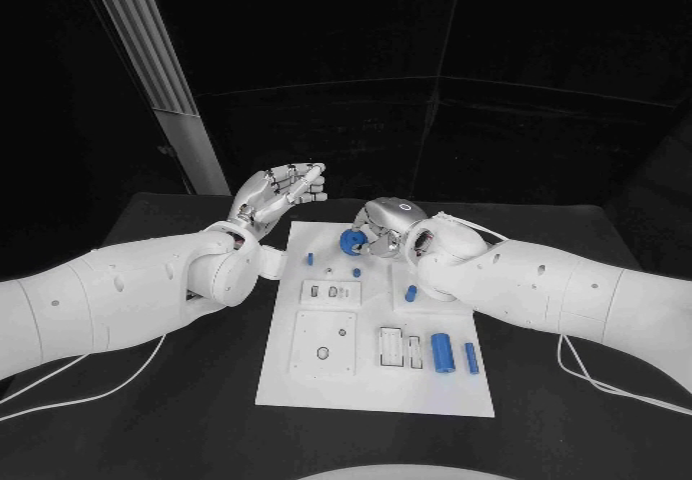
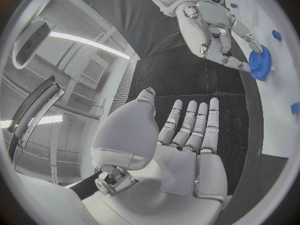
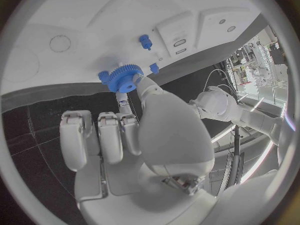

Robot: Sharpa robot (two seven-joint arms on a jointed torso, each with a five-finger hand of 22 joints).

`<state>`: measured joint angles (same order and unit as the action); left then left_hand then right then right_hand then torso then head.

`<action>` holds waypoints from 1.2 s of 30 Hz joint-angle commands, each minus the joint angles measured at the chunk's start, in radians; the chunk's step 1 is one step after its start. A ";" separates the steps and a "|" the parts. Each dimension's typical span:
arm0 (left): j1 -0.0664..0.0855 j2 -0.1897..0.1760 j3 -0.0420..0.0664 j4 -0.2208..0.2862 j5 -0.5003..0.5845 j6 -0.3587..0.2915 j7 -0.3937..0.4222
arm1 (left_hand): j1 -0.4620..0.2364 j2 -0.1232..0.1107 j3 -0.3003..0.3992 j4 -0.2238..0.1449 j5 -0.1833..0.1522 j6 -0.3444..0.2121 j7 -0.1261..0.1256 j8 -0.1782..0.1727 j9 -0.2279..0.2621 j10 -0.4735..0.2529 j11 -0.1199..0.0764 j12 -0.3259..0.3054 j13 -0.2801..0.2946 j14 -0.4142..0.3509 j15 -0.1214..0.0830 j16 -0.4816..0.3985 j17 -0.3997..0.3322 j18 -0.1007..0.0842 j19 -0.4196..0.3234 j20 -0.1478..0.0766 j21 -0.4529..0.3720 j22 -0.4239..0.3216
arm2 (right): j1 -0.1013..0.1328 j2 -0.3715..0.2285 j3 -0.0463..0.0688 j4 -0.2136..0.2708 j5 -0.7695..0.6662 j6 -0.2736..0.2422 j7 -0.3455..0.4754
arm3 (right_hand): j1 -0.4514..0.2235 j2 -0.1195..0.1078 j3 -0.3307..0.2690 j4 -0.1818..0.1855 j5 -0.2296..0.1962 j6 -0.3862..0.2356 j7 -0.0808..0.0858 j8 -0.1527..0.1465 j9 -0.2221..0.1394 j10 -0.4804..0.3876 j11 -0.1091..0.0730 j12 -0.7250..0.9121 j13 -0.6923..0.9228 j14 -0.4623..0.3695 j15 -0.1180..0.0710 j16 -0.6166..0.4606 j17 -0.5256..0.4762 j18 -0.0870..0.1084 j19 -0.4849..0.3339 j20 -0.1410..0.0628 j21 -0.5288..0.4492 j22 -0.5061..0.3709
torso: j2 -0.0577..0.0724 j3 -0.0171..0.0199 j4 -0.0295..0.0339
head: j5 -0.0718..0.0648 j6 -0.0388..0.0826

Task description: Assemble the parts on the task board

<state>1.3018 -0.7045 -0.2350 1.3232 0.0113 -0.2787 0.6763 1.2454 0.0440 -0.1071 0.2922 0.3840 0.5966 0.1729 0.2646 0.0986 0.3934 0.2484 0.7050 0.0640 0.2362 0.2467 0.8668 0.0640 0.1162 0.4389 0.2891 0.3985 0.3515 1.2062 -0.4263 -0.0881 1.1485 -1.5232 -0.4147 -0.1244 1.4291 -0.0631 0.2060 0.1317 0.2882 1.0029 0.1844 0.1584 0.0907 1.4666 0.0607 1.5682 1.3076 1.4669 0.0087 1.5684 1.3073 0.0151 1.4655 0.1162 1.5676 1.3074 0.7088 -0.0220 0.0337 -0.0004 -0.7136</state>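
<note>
The white task board [image 1: 368,385] lies in the middle of the black table. At its far end my right hand [image 1: 387,228] pinches a blue gear [image 1: 351,241] between thumb and a finger, just over the board. The right wrist view shows the gear [image 3: 122,78] at the fingertips of that hand [image 3: 137,130], close above the board [image 3: 81,25]. The left wrist view shows the gear [image 2: 260,62] in the right hand [image 2: 215,27] too. My left hand [image 1: 278,195] is raised left of the board's far corner, holding nothing; its fingers [image 2: 194,122] are stretched out.
Small blue pegs [image 1: 309,258] [image 1: 356,271] [image 1: 411,293] stand on the board's far half. Two blue cylinders [image 1: 443,352] [image 1: 470,357] lie near its right edge, beside several slots and recesses [image 1: 391,345]. A blue peg [image 3: 145,41] stands near the gear. Cables [image 1: 87,375] trail on the table.
</note>
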 commanded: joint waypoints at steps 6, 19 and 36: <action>0.002 -0.001 0.001 0.002 0.000 0.000 0.207 | 0.005 0.009 -0.008 0.000 0.006 -0.006 0.111 0.004 0.001 -0.006 0.002 -0.003 0.001 -0.008 -0.002 0.000 0.002 -0.009 -0.008 0.000 -0.001 -0.002 | -0.011 0.008 0.001 -0.023 -0.024 0.066 -0.004 | -0.007 0.007 0.005 0.000 0.002 0.063 -0.054 0.003 0.005 0.104 0.008 0.003 0.263 0.104 0.001 0.002 0.263 -0.015 0.105 0.001 0.003 0.263 | 0.000 0.0010 -0.0010 | 0.000 -0.005; 0.002 -0.003 0.001 0.005 0.000 0.001 0.206 | 0.005 0.009 -0.008 0.000 0.006 -0.006 0.111 0.004 0.001 -0.006 0.002 -0.003 0.001 -0.008 -0.002 0.000 0.002 -0.009 -0.008 0.000 -0.001 -0.002 | -0.021 0.034 0.001 -0.061 -0.025 0.042 0.012 | -0.007 0.008 0.006 -0.001 0.002 0.063 -0.054 0.002 0.005 0.104 0.008 0.003 0.263 0.104 0.002 0.002 0.263 -0.015 0.105 0.002 0.003 0.263 | 0.000 0.0004 0.0003 | -0.004 -0.006; 0.002 -0.001 0.001 0.004 0.000 0.003 0.205 | 0.006 0.010 -0.008 0.000 0.007 -0.007 0.111 0.006 0.001 -0.006 0.002 -0.003 0.001 -0.008 -0.002 0.001 0.002 -0.009 -0.010 0.000 -0.002 -0.002 | -0.022 0.048 0.001 -0.075 -0.033 -0.003 0.019 | -0.012 0.004 0.011 -0.010 0.000 0.039 -0.049 -0.029 -0.007 0.104 0.013 0.003 0.263 0.104 0.004 0.002 0.263 -0.015 0.105 0.005 0.003 0.263 | -0.001 0.0003 0.0004 | -0.008 -0.004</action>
<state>1.3019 -0.7065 -0.2349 1.3254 0.0113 -0.2794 0.6763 1.2493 0.0480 -0.1070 0.2922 0.3840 0.5966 0.1729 0.2645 0.0983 0.3934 0.2484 0.7050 0.0640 0.2362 0.2467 0.8668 0.0639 0.1161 0.4362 0.2917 0.3985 0.3510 1.1857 -0.3817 -0.0858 1.0694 -1.5442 -0.4017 -0.1114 1.4187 -0.0652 0.2128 0.1248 0.2854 1.0006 0.1822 0.1335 0.0854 1.4666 0.0682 1.5682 1.3076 1.4669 0.0087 1.5684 1.3073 0.0150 1.4655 0.1162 1.5676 1.3074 0.7080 -0.0218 0.0337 -0.0079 -0.7182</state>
